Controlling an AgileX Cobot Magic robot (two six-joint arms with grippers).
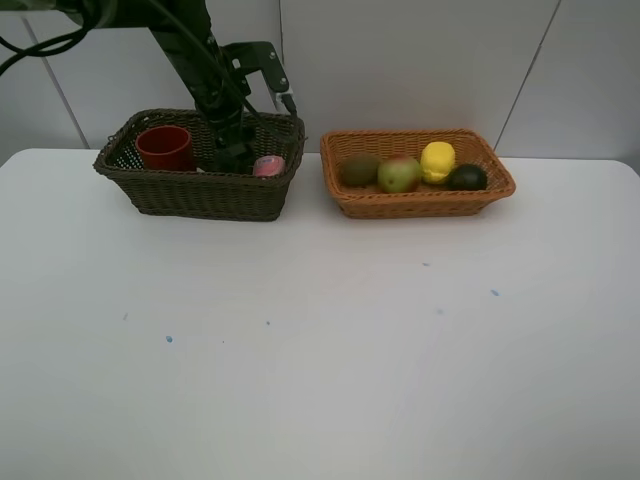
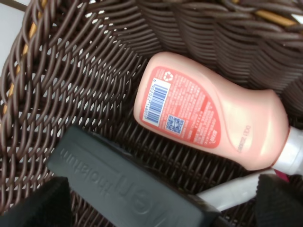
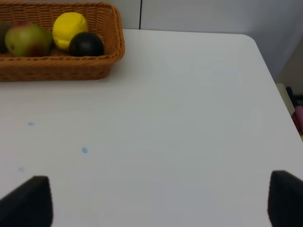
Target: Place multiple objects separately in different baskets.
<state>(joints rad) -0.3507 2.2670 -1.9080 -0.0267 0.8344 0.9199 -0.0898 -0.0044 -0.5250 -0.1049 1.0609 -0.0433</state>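
Four fruits are sitting in the light orange-tan wicker basket (image 1: 417, 200); bottles, probably the marker too, are lying in the dark brown wicker basket (image 1: 190, 192) beneath the wide-open, empty left pincer (image 2: 156, 201); right pincer (image 3: 161, 201) is gaping empty.

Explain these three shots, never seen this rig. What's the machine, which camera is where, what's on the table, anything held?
It is a two-armed robot; each arm ends in a claw. One camera looks down from high up; the other two ride on the wrists. On the white table stand a dark brown basket and an orange-tan basket. The tan one holds a kiwi, pear, lemon and dark green fruit. The brown one holds a red cup, pink bottle, dark green bottle and white marker. The left claw is inside it, open, holding nothing. The right claw is open over bare table.
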